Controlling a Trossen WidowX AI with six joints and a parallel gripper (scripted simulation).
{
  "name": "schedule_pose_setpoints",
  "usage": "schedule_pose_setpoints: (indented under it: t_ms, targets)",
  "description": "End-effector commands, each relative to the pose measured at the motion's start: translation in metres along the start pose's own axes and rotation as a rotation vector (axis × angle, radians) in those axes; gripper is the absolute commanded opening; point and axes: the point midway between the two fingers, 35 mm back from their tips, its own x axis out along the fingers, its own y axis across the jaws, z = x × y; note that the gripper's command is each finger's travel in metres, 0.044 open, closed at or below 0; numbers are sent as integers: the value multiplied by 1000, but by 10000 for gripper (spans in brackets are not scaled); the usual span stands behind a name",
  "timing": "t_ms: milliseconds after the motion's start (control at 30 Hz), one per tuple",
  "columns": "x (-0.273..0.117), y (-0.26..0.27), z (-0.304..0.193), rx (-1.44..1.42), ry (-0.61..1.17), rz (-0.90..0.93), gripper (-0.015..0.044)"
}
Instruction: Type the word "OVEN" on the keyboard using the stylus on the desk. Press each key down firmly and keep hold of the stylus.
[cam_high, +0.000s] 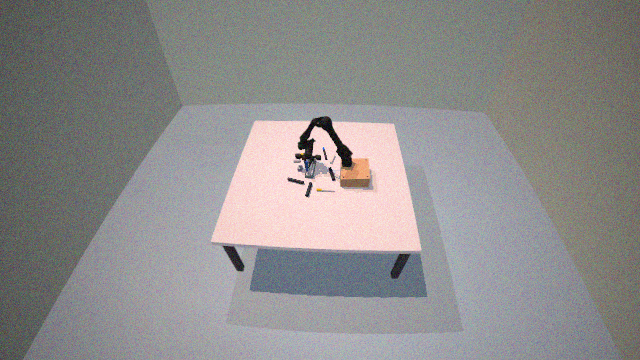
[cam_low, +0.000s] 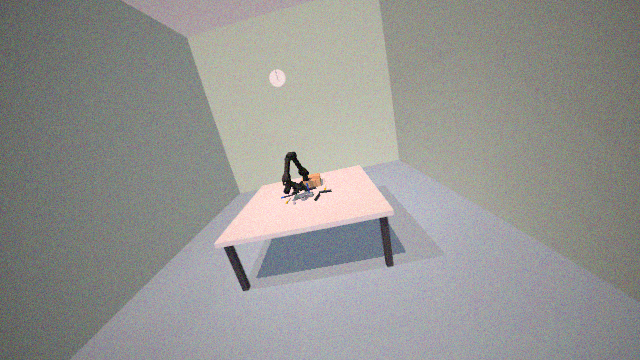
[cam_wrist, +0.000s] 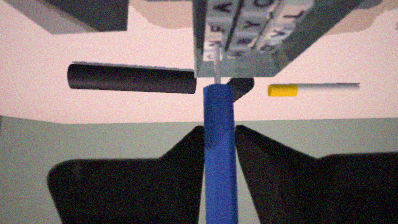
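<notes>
My gripper (cam_wrist: 219, 132) is shut on the blue stylus (cam_wrist: 220, 165) (cam_high: 307, 166), which points away from the fingers with its thin grey tip foremost. The small grey keyboard (cam_wrist: 245, 70) (cam_high: 310, 175) (cam_low: 303, 197) stands on the table with rows of white letter keys. In the wrist view the tip overlaps the near end of the keyboard's left column, around the key that looks like N. F and A show farther up that column. Whether the tip touches or presses a key cannot be told. The tip partly hides the nearest keys.
A black cylinder (cam_wrist: 132, 80) (cam_high: 295, 181) lies left of the keyboard's near end, another black cylinder (cam_wrist: 244, 89) (cam_high: 309, 189) just beyond it. A yellow-handled tool (cam_wrist: 283, 90) (cam_high: 320, 190) lies to the right. A wooden box (cam_high: 355, 180) (cam_low: 314, 181) stands beside the arm's base.
</notes>
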Motion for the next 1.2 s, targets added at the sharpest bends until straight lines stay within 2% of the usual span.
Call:
schedule_pose_setpoints:
  t_ms: [0, 433, 767, 1167]
  targets:
    - [2, -1, 2, 7, 4, 0, 81]
    - [2, -1, 2, 7, 4, 0, 81]
    - [-16, 0, -29, 7, 3, 0, 81]
    - [-15, -1, -29, 14, 5, -1, 81]
